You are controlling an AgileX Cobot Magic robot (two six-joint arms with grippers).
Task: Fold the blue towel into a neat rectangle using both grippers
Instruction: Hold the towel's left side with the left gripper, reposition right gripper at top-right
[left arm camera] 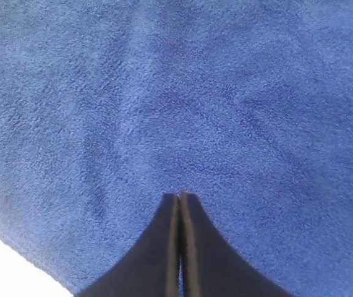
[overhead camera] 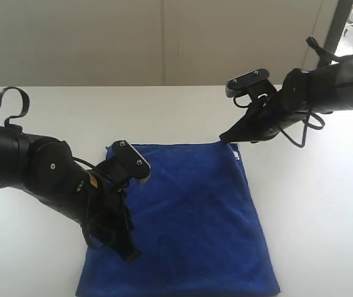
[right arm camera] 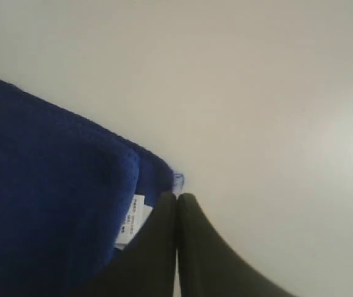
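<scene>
Flat blue towel (overhead camera: 195, 216) — closed left tool (overhead camera: 131, 253) atop, closed right tool (overhead camera: 227, 138) at corner

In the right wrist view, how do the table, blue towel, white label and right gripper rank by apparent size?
1. table, largest
2. blue towel
3. right gripper, enlarged by nearness to the camera
4. white label, smallest
</scene>
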